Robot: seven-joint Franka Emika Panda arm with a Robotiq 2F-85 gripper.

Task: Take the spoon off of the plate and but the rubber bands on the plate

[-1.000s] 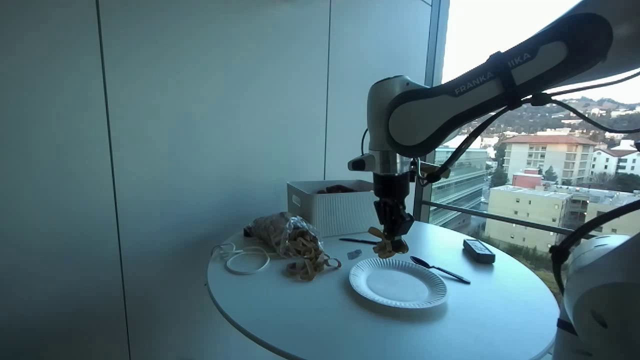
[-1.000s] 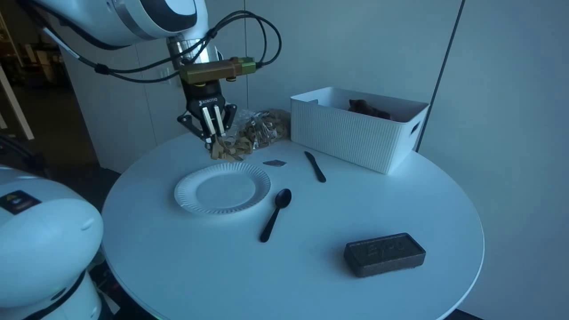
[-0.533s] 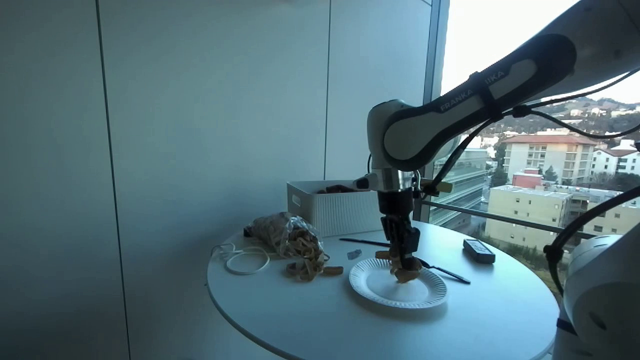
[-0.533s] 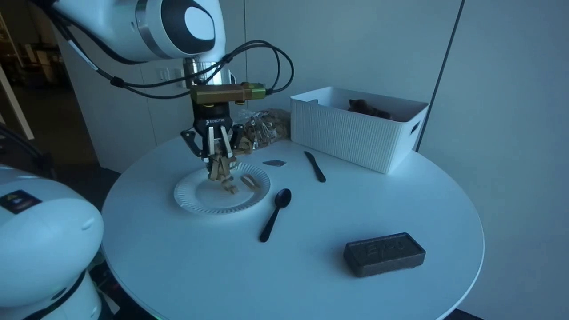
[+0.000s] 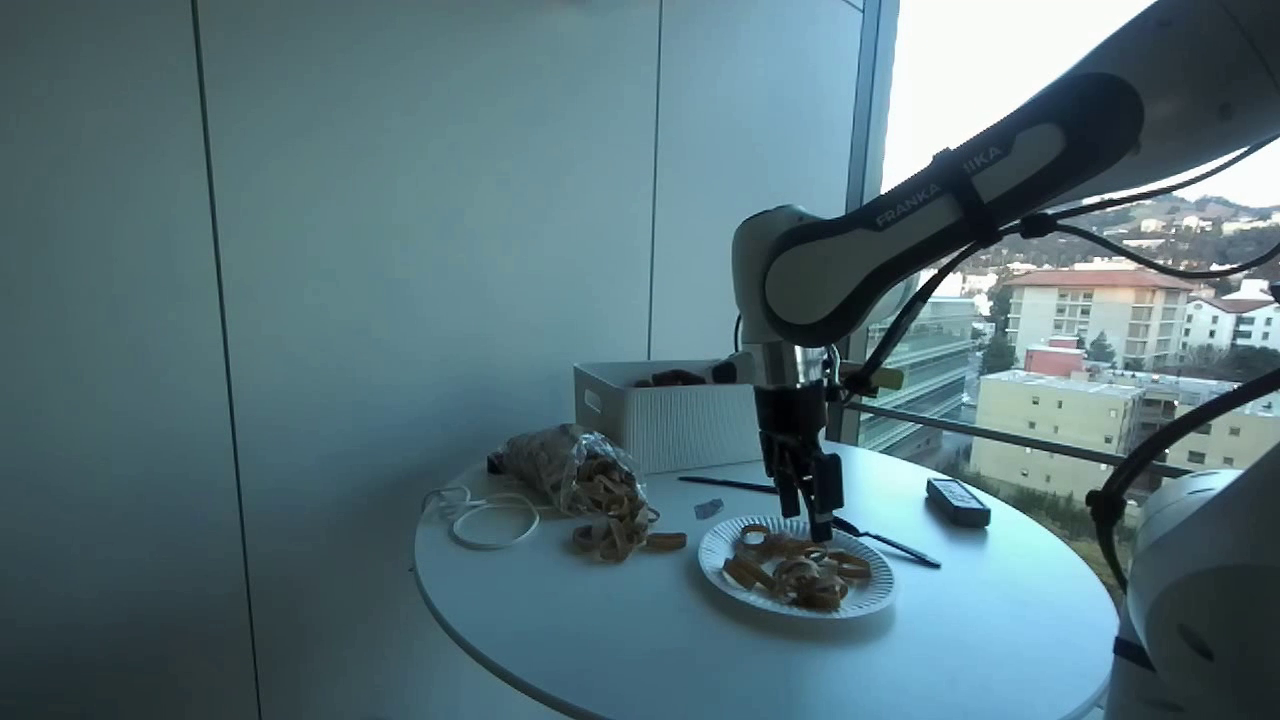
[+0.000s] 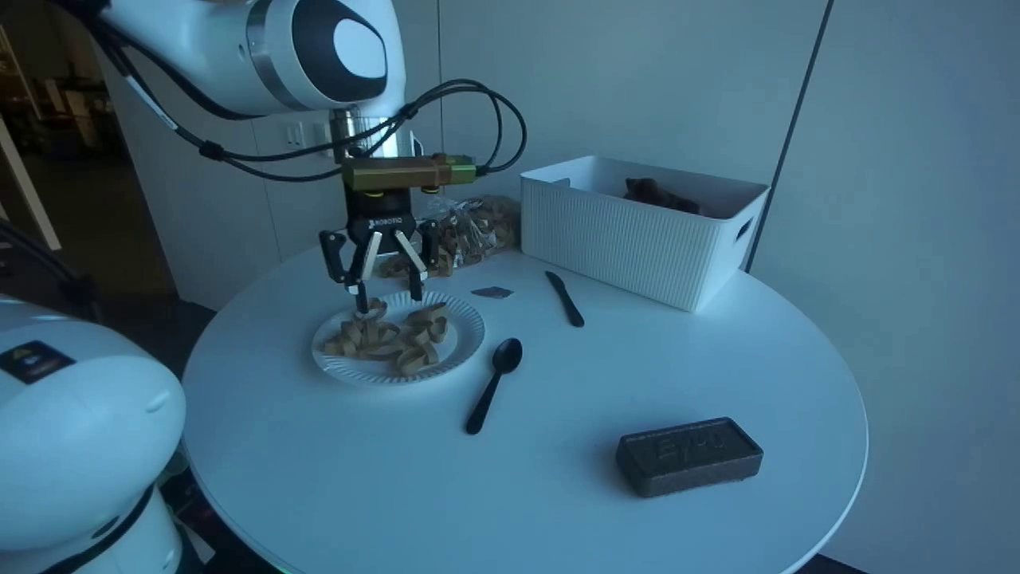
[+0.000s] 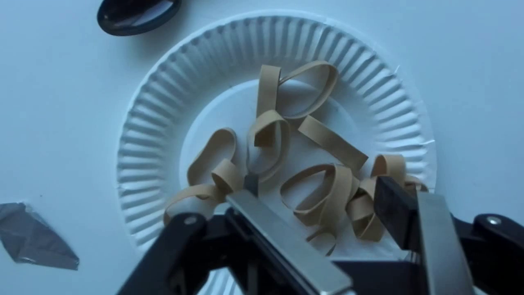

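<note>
As two fingers [image 7: 393, 209] gape, one plate [image 7: 143, 151] holds several rubber bands [image 7: 336, 194]; one spoon [image 6: 492, 389] alongside

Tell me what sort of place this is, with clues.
Probably an upper-floor office or lab: the window looks down on rooftops, a robot arm hangs over a round table, and what looks like a board eraser lies there.

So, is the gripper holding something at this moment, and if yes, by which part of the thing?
Nothing is held: the gripper is open over the plate, its jaws apart, and the rubber bands lie on the plate below.
</note>
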